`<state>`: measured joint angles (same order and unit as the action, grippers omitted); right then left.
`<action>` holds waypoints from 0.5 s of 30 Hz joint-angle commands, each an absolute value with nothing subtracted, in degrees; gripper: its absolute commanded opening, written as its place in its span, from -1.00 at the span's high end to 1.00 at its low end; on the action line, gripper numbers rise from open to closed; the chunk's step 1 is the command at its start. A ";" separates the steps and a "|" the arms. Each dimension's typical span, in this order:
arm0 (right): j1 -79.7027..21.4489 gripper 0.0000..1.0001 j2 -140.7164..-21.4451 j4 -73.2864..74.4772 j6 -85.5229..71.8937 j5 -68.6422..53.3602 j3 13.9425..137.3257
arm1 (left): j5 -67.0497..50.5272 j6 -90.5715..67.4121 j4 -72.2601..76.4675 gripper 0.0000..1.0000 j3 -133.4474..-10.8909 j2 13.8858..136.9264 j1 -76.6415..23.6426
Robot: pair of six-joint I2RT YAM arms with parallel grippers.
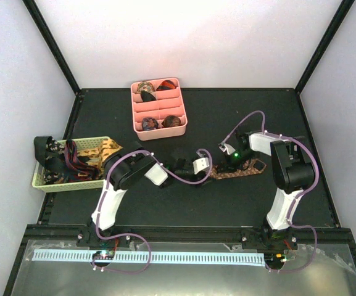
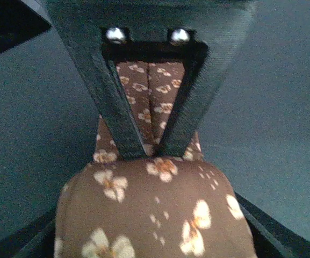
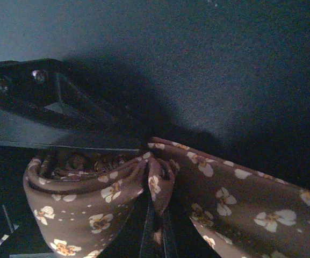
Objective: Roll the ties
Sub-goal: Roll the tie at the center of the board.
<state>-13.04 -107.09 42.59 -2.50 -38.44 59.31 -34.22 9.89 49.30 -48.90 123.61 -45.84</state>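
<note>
A brown tie with pale flowers (image 1: 242, 169) lies on the dark table between the two arms. My left gripper (image 1: 199, 165) is at its left end. In the left wrist view the fingers (image 2: 117, 113) stand apart with the tie strip showing between them. A rolled part of the tie (image 2: 155, 215) covers the fingertips. My right gripper (image 1: 230, 158) is shut on a bunched fold of the same tie (image 3: 235, 199), pinched at the jaws (image 3: 156, 204). A loop of the fabric (image 3: 79, 199) bulges to the left of the pinch.
A pink divided tray (image 1: 181, 126) at the back holds rolled ties (image 1: 145, 90) in several compartments. A pale woven basket (image 1: 73, 184) at the left edge holds several loose ties (image 1: 79, 161). White walls and black frame posts enclose the table.
</note>
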 commanded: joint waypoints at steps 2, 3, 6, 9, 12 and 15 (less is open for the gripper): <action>-13.60 0.96 -111.38 38.80 -3.46 -34.17 56.43 | -32.97 8.17 49.23 -0.19 -51.83 125.75 -47.16; -13.50 0.96 -111.39 38.54 -3.43 -34.64 56.45 | -32.39 8.59 48.07 -0.12 -51.93 125.52 -47.19; -13.51 0.91 -111.26 38.11 -3.93 -35.59 56.14 | -30.08 10.63 42.58 0.09 -51.96 124.42 -47.20; -13.46 0.68 -109.89 39.43 -3.08 -35.89 56.20 | -26.27 14.73 31.02 0.30 -52.14 121.69 -47.20; -12.45 0.42 -107.73 42.30 -0.77 -36.24 57.07 | -23.34 18.22 23.16 0.38 -50.40 119.31 -47.03; -10.96 0.20 -105.47 45.92 1.52 -37.31 58.83 | -22.42 21.86 16.52 0.39 -49.60 117.73 -47.02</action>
<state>-11.90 -106.39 41.71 -1.48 -41.19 58.48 -27.49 15.68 34.48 -51.48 118.74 -46.74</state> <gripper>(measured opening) 0.355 0.345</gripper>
